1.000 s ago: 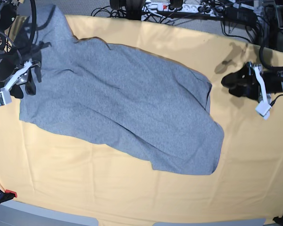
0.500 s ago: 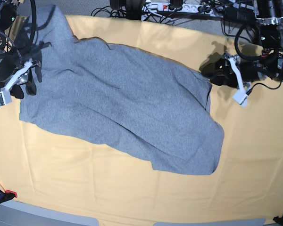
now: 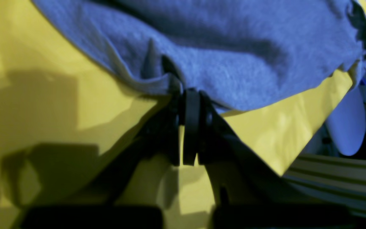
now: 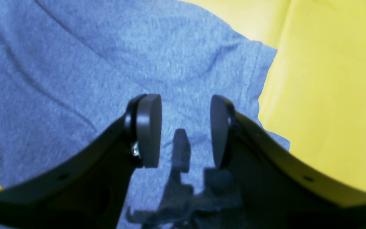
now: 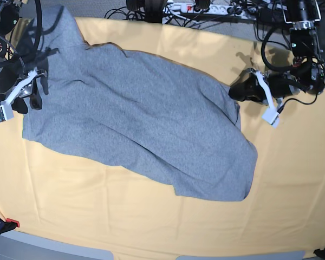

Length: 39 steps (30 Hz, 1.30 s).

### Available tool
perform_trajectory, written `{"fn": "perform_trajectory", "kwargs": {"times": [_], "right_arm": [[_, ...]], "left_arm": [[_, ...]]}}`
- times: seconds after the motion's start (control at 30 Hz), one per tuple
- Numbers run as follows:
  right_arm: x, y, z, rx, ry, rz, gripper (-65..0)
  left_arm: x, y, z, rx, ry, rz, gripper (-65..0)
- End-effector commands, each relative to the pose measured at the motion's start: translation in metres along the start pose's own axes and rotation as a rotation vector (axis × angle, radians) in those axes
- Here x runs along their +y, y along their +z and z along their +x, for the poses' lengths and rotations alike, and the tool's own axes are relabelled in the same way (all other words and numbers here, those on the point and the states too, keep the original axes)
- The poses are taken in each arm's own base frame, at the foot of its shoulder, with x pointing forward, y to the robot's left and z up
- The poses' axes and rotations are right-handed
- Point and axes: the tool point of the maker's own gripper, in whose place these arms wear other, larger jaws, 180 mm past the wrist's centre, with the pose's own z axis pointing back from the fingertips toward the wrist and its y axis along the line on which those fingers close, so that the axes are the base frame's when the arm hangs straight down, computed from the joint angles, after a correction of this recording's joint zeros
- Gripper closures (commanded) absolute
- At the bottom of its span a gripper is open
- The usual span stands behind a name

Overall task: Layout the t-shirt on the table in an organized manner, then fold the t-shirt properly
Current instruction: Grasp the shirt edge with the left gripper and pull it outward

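T-shirt [image 5: 135, 119] is lying crumpled and slantwise on the table [image 5: 292, 179], soft, light and limp, so it is likely going to sag unless taken by hems or corners. Left gripper [image 3: 191, 95] is pinching its edge; right gripper [image 4: 185, 130] is hovering over it, jaws apart.

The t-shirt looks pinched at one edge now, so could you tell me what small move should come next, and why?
Probably a gentle outward pull by the left gripper: it is shut on the t-shirt edge, where the cloth bunches. The shirt lies skewed and creased on the table, while the right gripper hangs open above the fabric.
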Motion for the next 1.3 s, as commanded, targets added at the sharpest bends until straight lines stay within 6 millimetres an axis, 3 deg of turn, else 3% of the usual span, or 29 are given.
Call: {"fn": "perform_trajectory", "kwargs": {"times": [0.0,0.13,0.4,0.67,0.97,1.27], "right_arm": [[-0.002,0.004,0.013,-0.043,0.027,-0.007,-27.4],[-0.002,0.004,0.012,-0.037,0.028,-0.007,-27.4],[0.003,0.006,0.018,-0.057,0.063,0.036,-27.4],[0.003,0.006,0.015,-0.041,0.062,0.034,-27.4],[0.003,0.006,0.015,-0.041,0.063,0.034,-27.4],[0.003,0.006,0.015,-0.042,0.062,0.034,-27.4]], "left_arm": [[-0.002,0.013,0.021,-0.034,-0.051,-0.011,0.0],[-0.027,0.034,0.052,-0.102,-0.117,-0.125,0.0],[-0.044,0.061,0.061,-0.007,-0.307,-0.076,0.0],[-0.044,0.093,0.069,0.131,-0.472,0.011,0.0],[-0.032,0.118,0.074,0.240,-0.531,0.089,0.0],[-0.035,0.117,0.079,0.205,-0.530,0.080,0.0]]}}
